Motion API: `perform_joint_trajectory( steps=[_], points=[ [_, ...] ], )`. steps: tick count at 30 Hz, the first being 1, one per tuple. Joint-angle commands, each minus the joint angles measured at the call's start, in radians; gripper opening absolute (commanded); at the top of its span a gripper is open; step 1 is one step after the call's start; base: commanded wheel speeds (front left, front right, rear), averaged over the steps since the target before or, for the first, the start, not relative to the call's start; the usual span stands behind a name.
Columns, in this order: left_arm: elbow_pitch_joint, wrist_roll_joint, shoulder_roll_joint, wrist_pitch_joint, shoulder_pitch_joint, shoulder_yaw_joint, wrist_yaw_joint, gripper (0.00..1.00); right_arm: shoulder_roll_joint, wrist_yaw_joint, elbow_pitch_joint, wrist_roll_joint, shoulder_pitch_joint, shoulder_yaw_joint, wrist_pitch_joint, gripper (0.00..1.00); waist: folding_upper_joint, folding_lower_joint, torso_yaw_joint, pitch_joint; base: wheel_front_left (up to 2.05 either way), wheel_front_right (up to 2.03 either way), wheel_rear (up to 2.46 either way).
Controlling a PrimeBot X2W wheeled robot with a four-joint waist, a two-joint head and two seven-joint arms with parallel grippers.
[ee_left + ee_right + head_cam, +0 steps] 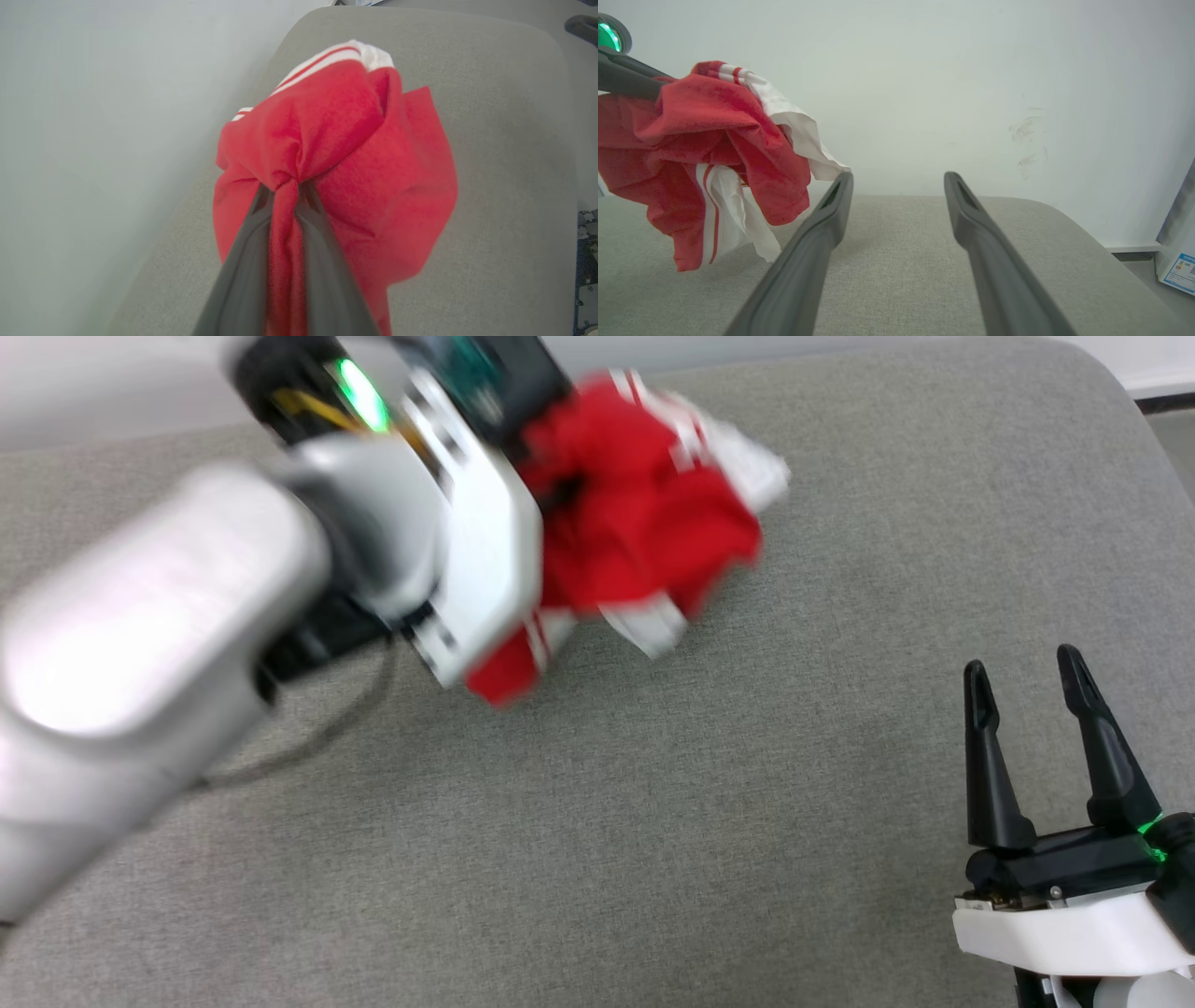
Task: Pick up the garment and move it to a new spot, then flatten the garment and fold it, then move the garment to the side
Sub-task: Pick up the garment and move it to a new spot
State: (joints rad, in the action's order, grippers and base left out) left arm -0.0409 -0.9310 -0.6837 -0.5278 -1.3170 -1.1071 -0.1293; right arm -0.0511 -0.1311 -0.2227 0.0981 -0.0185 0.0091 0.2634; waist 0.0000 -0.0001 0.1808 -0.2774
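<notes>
The garment (644, 527) is a bunched red T-shirt with white sleeves and striped trim. It hangs in the air above the grey cushioned surface (653, 821), its lower folds dangling a little above the fabric in the right wrist view (705, 158). My left gripper (285, 186) is shut on a pinch of its red cloth (336, 154), the two dark fingers pressed to either side of the fold. In the head view the left arm is blurred and its fingers are hidden behind the wrist. My right gripper (1027, 686) stands open at the lower right, apart from the garment, nothing between its fingers (896, 179).
A pale wall (971, 84) rises right behind the cushion's far edge. The cushion's rounded right corner (1111, 392) drops off to a floor strip. A white box with a blue label (1178, 261) stands on the floor past that corner.
</notes>
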Motion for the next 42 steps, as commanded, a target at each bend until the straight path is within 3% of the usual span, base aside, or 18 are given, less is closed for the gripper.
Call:
perform_joint_trajectory(
  steps=[1,10,20,23,24,25,30,33,42],
  points=[
    [0.002,-0.005,0.016,0.013,0.035,-0.024,0.0,0.0,0.002,0.001,0.003,0.007,0.007,-0.002,0.002,1.0,0.0,0.0001,0.007,-0.007,0.0,0.0,0.0],
    [-0.069,-0.005,0.137,0.078,0.265,-0.159,0.0,0.0,0.002,0.001,0.014,0.013,0.0,-0.016,0.002,1.0,0.0,0.0001,0.016,-0.027,0.0,0.0,0.0],
    [-0.099,0.086,0.239,-0.018,0.568,-0.176,0.0,0.0,0.002,0.001,0.026,0.0,-0.006,-0.019,0.002,1.0,0.0,0.0001,-0.014,-0.027,0.0,0.0,0.0],
    [-0.125,0.107,0.255,0.011,0.588,-0.178,0.0,0.02,0.001,0.001,0.027,-0.006,-0.006,-0.018,0.002,1.0,0.0,0.0001,-0.025,-0.016,0.0,0.0,0.0],
    [-0.134,0.116,0.264,0.039,0.583,-0.178,0.0,0.88,0.001,0.001,0.027,-0.007,-0.001,-0.02,0.002,1.0,0.0,0.0001,-0.03,-0.01,0.0,0.0,0.0],
    [-0.148,0.122,0.271,0.074,0.571,-0.175,0.0,1.0,0.002,0.001,0.028,-0.008,0.004,-0.022,0.002,1.0,0.0,0.0001,-0.036,-0.004,0.0,0.0,0.0],
    [-0.188,0.166,0.309,0.272,0.53,-0.147,0.005,1.0,0.002,0.001,0.037,-0.019,0.025,-0.03,0.002,1.0,0.0,0.0001,-0.063,0.039,0.0,0.0,0.0],
    [-0.194,0.201,0.327,0.389,0.528,-0.106,0.042,1.0,0.002,0.001,0.043,-0.019,0.04,-0.035,0.002,1.0,0.0,0.0001,-0.08,0.065,0.0,0.0,0.0],
    [-0.201,0.287,0.317,0.684,0.568,0.033,0.249,1.0,0.001,0.001,0.054,-0.029,0.066,-0.045,0.002,1.0,0.0,0.0001,-0.137,0.12,0.0,0.0,0.0]
  ],
)
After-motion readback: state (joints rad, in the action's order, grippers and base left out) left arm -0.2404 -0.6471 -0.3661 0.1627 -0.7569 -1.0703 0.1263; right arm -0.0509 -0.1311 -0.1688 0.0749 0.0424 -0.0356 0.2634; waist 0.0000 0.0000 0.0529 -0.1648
